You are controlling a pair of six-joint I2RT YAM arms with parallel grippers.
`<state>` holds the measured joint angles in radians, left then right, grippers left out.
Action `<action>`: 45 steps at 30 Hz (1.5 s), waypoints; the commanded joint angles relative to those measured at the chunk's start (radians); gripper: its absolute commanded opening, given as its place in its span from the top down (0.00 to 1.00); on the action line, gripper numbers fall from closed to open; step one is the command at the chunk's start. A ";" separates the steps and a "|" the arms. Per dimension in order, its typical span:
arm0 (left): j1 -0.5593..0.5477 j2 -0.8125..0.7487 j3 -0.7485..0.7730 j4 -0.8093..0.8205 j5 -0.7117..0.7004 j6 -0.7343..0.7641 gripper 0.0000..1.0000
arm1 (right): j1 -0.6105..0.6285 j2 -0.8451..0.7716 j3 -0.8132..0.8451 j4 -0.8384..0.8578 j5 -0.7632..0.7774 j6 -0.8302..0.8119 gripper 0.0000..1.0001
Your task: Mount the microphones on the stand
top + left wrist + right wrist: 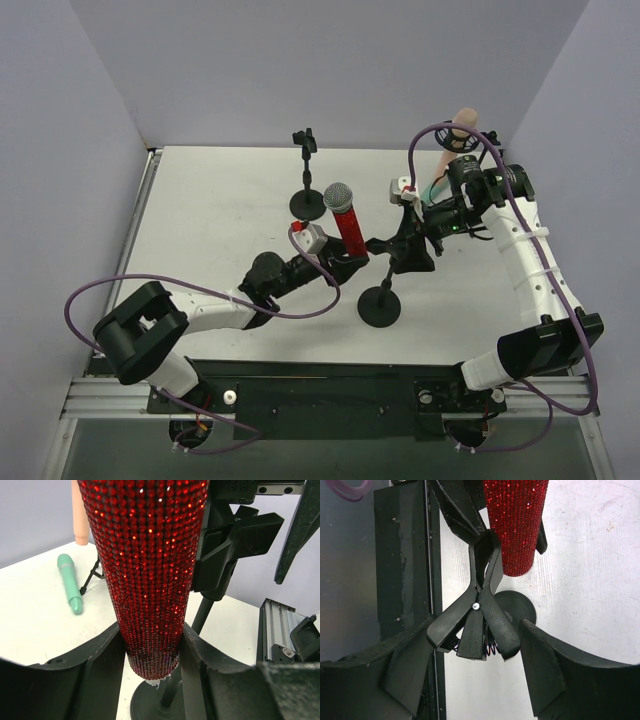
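the red microphone (347, 228) stands upright, silver head up, its lower end pinched between the fingers of the left gripper (152, 647). it sits just beside the clip (479, 605) of the near stand (380, 308) and, as far as i can see, is not yet inside it. the right gripper (477, 665) sits around the clip's handles with its fingers spread and a gap on one side, so it isn't squeezing them. the clip's mouth looks closed.

the pink microphone (463, 125) stands upright at the far right, apparently seated in a holder there, though that part is hard to make out. the green microphone (69, 582) lies flat on the table (220, 220) near it, held by nothing. the far stand (306, 200) carries nothing.

my judgement: one done at most, one mid-attachment, one left.
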<state>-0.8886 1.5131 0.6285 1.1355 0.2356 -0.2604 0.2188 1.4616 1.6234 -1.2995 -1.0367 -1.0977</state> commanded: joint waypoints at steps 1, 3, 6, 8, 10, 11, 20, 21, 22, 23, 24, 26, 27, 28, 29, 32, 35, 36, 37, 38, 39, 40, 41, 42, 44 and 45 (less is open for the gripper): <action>0.002 -0.050 -0.013 0.084 -0.027 -0.011 1.00 | 0.001 -0.010 -0.008 -0.095 -0.005 -0.010 0.37; 0.002 -0.059 -0.026 0.084 -0.032 -0.011 1.00 | -0.002 -0.012 -0.008 -0.095 -0.003 -0.011 0.39; 0.002 -0.062 -0.030 0.084 -0.018 -0.011 1.00 | -0.004 -0.009 -0.005 -0.096 -0.008 -0.011 0.61; 0.002 -0.059 -0.029 0.086 0.010 -0.016 1.00 | -0.004 -0.007 -0.005 -0.101 -0.009 -0.013 0.81; -0.001 -0.051 -0.020 0.083 0.037 -0.019 1.00 | -0.004 -0.007 -0.003 -0.109 -0.013 -0.025 0.91; -0.001 -0.042 -0.010 0.079 0.047 -0.023 1.00 | -0.003 -0.006 -0.003 -0.109 -0.014 -0.028 0.94; -0.024 0.032 0.036 0.087 0.074 -0.045 1.00 | -0.006 -0.004 -0.005 -0.112 -0.014 -0.024 0.92; -0.023 0.030 0.018 0.107 0.052 -0.048 1.00 | -0.009 -0.010 -0.007 -0.113 -0.014 -0.015 0.78; -0.023 0.024 0.008 0.113 0.022 -0.046 1.00 | -0.013 -0.014 -0.008 -0.113 -0.014 -0.005 0.71; -0.021 0.006 -0.009 0.112 0.010 -0.043 1.00 | -0.016 -0.027 -0.013 -0.113 -0.010 -0.001 0.55; -0.023 -0.019 -0.030 0.109 -0.017 -0.036 1.00 | -0.019 -0.047 -0.019 -0.113 -0.005 0.012 0.45; -0.018 -0.056 -0.056 0.096 -0.038 -0.025 1.00 | -0.024 -0.084 -0.042 -0.106 0.016 0.019 0.35; -0.015 -0.065 -0.064 0.087 -0.041 -0.025 1.00 | -0.022 -0.098 -0.051 -0.087 0.035 0.028 0.32; -0.015 -0.088 -0.073 0.066 -0.041 -0.017 1.00 | -0.021 -0.128 -0.072 -0.067 0.044 0.060 0.27; -0.015 -0.097 -0.076 0.055 -0.042 -0.014 1.00 | -0.015 -0.145 -0.082 -0.038 0.065 0.071 0.24; -0.012 -0.132 -0.090 0.011 -0.047 0.006 1.00 | 0.013 -0.214 -0.140 0.066 0.113 0.189 0.15; -0.006 -0.145 -0.095 -0.011 -0.047 0.012 1.00 | 0.079 -0.257 -0.189 0.237 0.190 0.329 0.10; -0.003 -0.146 -0.095 -0.013 -0.045 0.013 1.00 | 0.091 -0.273 -0.209 0.280 0.219 0.399 0.09; -0.001 -0.146 -0.095 -0.014 -0.045 0.012 1.00 | 0.120 -0.279 -0.218 0.348 0.280 0.441 0.08; -0.003 -0.148 -0.096 -0.013 -0.044 0.012 1.00 | 0.132 -0.291 -0.232 0.389 0.306 0.506 0.08; 0.000 -0.149 -0.096 -0.013 -0.044 0.010 1.00 | 0.145 -0.293 -0.238 0.451 0.352 0.544 0.07; -0.001 -0.151 -0.096 -0.013 -0.044 0.009 1.00 | 0.149 -0.300 -0.247 0.472 0.371 0.597 0.05; -0.001 -0.151 -0.098 -0.011 -0.045 0.010 1.00 | 0.160 -0.305 -0.252 0.511 0.412 0.634 0.05; -0.001 -0.154 -0.101 -0.010 -0.047 0.007 1.00 | 0.165 -0.311 -0.257 0.525 0.450 0.651 0.04; -0.001 -0.152 -0.102 -0.008 -0.047 0.007 1.00 | 0.178 -0.319 -0.270 0.566 0.489 0.693 0.03; -0.001 -0.149 -0.101 -0.011 -0.050 0.007 1.00 | 0.189 -0.320 -0.281 0.584 0.500 0.716 0.03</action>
<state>-0.8948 1.3903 0.5236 1.0878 0.1944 -0.2653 0.3824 1.1645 1.3666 -0.8646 -0.6704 -0.5529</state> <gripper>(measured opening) 0.515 0.964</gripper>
